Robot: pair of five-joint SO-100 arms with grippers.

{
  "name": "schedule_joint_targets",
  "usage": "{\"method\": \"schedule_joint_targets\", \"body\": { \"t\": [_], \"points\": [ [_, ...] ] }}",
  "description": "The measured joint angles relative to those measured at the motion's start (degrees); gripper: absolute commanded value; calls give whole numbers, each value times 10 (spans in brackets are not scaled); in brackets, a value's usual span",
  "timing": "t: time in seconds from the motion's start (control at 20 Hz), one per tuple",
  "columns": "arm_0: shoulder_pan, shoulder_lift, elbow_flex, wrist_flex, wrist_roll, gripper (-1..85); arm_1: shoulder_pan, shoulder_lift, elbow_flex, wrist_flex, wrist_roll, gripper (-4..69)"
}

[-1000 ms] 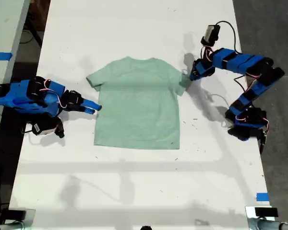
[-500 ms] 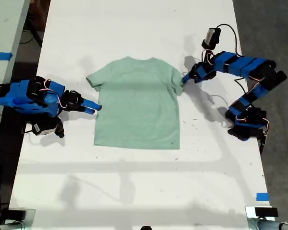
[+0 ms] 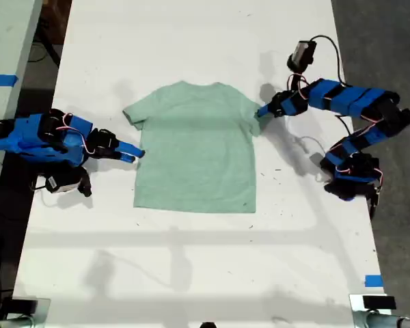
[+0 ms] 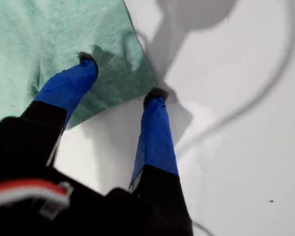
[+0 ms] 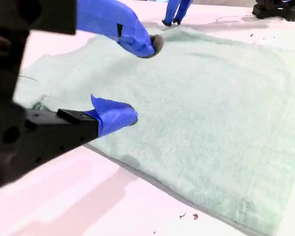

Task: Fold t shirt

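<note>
One t shirt (image 3: 194, 145) lies flat and face up on the white table (image 3: 191, 273), roughly midway between its long edges and nearer the far end in the exterior view, neck toward that far end and hem toward the near end.

Two blue arms work it. My first gripper (image 3: 262, 111) sits at the sleeve on the exterior view's right. In the first wrist view my first gripper (image 4: 122, 74) has its jaws spread: one fingertip (image 4: 87, 59) rests on the mint fabric of the t shirt (image 4: 49, 44), the other sits at the sleeve's edge where cloth meets the bare table (image 4: 246, 147), so the sleeve corner lies between them, not yet pinched.

My second gripper (image 3: 133, 154) points at the shirt's side edge on the exterior view's left, just below the other sleeve. In the second wrist view my second gripper (image 5: 140, 83) is also spread, with one finger above the t shirt (image 5: 211, 108) and the other low over the fabric near the side edge; whether either touches the cloth I cannot tell.

Blue tape marks: one (image 3: 373, 281) near the table's near corner on the exterior view's right, and one (image 3: 1, 80) on the neighbouring surface at that view's left.
</note>
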Motion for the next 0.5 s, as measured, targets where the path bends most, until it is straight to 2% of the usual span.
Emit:
{"method": "schedule_joint_targets", "body": {
  "t": [0.05, 0.1, 0.4, 0.5],
  "points": [
    [0, 0, 0, 0, 0, 184, 0, -31, -25, 11, 0, 214],
    [0, 0, 0, 0, 0, 184, 0, -56, -47, 22, 0, -11],
    [0, 0, 0, 0, 0, 184, -18, -109, -127, 62, -18, -11],
    [0, 0, 0, 0, 0, 184, -56, -86, -151, 80, -19, -11]
  ]
}}
